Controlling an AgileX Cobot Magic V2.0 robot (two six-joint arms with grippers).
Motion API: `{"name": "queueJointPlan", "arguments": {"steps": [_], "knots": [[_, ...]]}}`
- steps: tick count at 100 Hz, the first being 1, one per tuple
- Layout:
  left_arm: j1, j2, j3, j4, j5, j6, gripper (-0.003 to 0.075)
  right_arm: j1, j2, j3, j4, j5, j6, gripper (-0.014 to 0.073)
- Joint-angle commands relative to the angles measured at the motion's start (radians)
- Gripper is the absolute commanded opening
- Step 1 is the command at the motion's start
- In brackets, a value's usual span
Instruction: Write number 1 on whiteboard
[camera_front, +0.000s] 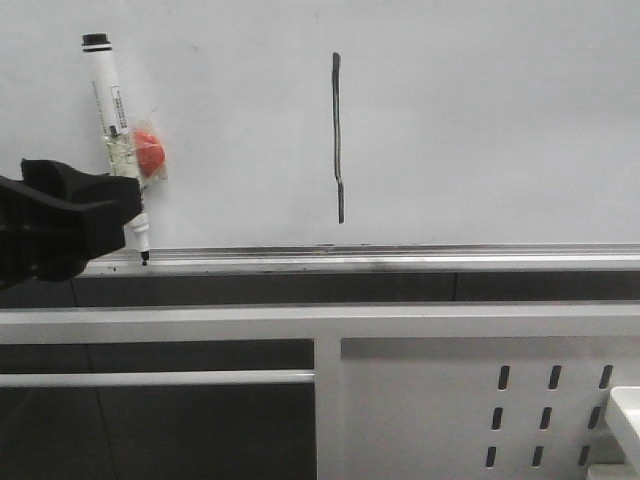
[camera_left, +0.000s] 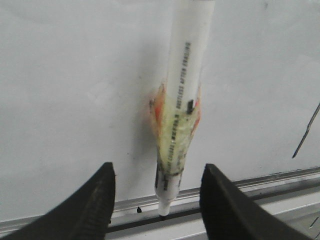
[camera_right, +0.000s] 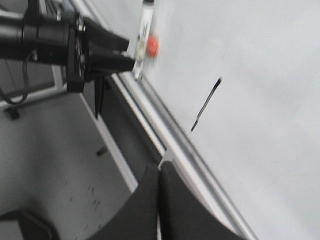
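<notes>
The whiteboard (camera_front: 480, 120) fills the back, with a silver rail (camera_front: 400, 257) along its lower edge. The number 1 (camera_front: 337, 135) is a thin dark vertical stroke near the board's middle; it also shows in the left wrist view (camera_left: 306, 132) and the right wrist view (camera_right: 206, 104). A white marker pen (camera_front: 118, 120) stands upright against the board at far left, black cap up, tip on the rail, with a red-orange taped lump on its side. My left gripper (camera_left: 157, 172) is open, its fingers either side of the marker's (camera_left: 182, 100) lower end without touching. My right gripper (camera_right: 159, 167) is shut and empty, below the rail.
A white frame bar (camera_front: 300, 320) runs below the rail. A white metal panel with slot holes (camera_front: 470, 400) stands at lower right, with a white object (camera_front: 628, 410) at the right edge. The left arm (camera_right: 45, 35) shows in the right wrist view over grey floor.
</notes>
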Motion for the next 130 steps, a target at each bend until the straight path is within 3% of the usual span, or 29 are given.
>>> {"name": "queueJointPlan", "arguments": {"steps": [1, 10, 23, 40, 63, 71, 109, 118, 130], "knots": [[0.0, -0.049, 0.007, 0.029, -0.224, -0.011, 0.0356, -0.005, -0.068, 0.003, -0.016, -0.102, 0.0, -0.0069], [0.0, -0.066, 0.03, 0.081, -0.224, -0.011, 0.0296, -0.005, -0.154, 0.064, -0.02, -0.15, 0.0, -0.0069], [0.0, -0.071, 0.056, 0.156, -0.224, -0.011, -0.0021, -0.005, -0.312, 0.178, -0.02, -0.25, 0.0, -0.0069], [0.0, -0.071, 0.076, 0.248, -0.224, -0.013, -0.002, -0.005, -0.519, 0.368, -0.02, -0.32, 0.0, -0.0069], [0.0, -0.071, 0.076, 0.248, -0.224, -0.013, -0.002, -0.005, -0.725, 0.582, -0.02, -0.342, 0.015, -0.0069], [0.0, -0.071, 0.076, 0.278, -0.22, -0.013, -0.002, -0.005, -0.75, 0.602, -0.02, -0.413, 0.015, -0.0069], [0.0, -0.173, 0.056, 0.347, -0.095, -0.013, -0.002, -0.005, -0.745, 0.602, 0.043, -0.332, 0.015, -0.0069], [0.0, -0.249, 0.034, 0.356, 0.016, -0.012, -0.002, -0.005, -0.745, 0.602, 0.043, -0.334, 0.015, -0.0069], [0.0, -0.367, -0.015, 0.372, 0.28, 0.066, -0.002, -0.005, -0.745, 0.602, 0.043, -0.334, 0.015, -0.0069]]}}
